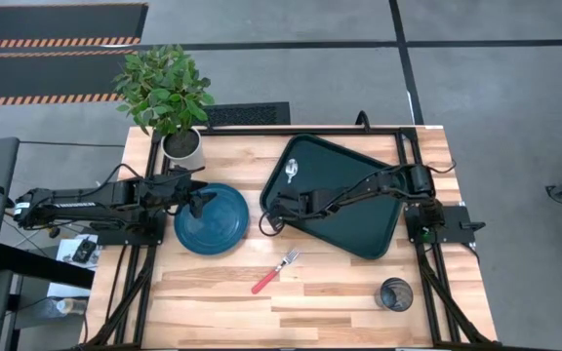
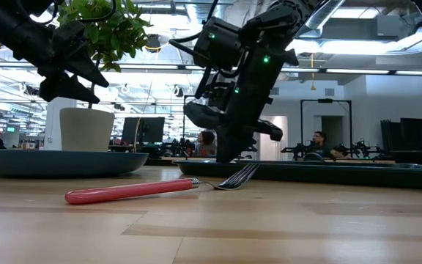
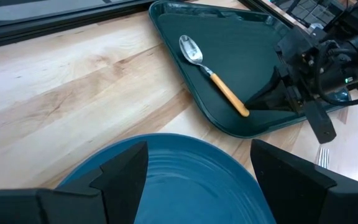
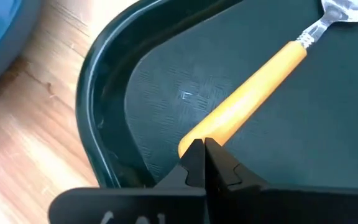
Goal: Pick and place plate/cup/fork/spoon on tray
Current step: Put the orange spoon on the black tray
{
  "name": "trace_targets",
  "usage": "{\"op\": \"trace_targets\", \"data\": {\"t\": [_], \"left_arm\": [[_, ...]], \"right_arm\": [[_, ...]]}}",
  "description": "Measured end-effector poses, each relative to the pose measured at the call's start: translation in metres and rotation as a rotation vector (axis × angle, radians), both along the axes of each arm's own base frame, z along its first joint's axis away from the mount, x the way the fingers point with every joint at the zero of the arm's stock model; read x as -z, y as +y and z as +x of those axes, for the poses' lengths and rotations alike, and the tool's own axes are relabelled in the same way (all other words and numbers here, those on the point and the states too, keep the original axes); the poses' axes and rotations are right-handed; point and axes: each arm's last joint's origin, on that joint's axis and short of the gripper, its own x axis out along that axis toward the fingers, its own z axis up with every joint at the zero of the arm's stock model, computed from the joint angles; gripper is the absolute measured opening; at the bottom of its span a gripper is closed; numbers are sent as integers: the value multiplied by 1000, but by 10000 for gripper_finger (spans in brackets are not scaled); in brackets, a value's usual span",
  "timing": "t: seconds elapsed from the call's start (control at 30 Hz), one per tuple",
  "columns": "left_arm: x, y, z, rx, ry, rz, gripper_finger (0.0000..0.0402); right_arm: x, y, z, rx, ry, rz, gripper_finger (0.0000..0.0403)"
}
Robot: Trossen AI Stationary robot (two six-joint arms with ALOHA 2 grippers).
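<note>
The teal-blue plate (image 1: 211,219) lies flat on the table at the left. My left gripper (image 1: 201,202) hovers open over it, and its two fingers show above the plate (image 3: 191,180) in the left wrist view. The spoon (image 1: 292,171) lies on the dark tray (image 1: 359,229), its orange handle (image 3: 229,96) pointing at my right gripper (image 1: 273,207). That gripper is shut over the tray's left edge. The red-handled fork (image 1: 276,272) lies on the table in front of the tray. The dark cup (image 1: 395,293) stands at the near right. My right gripper (image 4: 199,155) has its shut fingertips at the free end of the spoon's handle (image 4: 194,138), coming low across the tray from the right, at an angle to the handle. I cannot tell whether they touch it. The spoon lies flat on the tray floor.
A white pot (image 1: 182,146) with a green plant stands at the far left, just behind the plate. Bare wood lies along the near edge between the fork and the cup. The tray's right half (image 1: 379,210) is bare.
</note>
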Motion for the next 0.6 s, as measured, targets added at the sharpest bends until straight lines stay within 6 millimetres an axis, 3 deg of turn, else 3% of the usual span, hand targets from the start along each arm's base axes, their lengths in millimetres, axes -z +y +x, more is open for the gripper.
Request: {"op": "trace_targets", "data": {"t": [0.43,0.6], "left_arm": [[0,0,0,-2,0,1,269],[0,0,0,-1,0,4,269]], "right_arm": [[-2,-16,3,32,-41,-4,12],[-15,0,3,-22,-69,-28,9]]}}
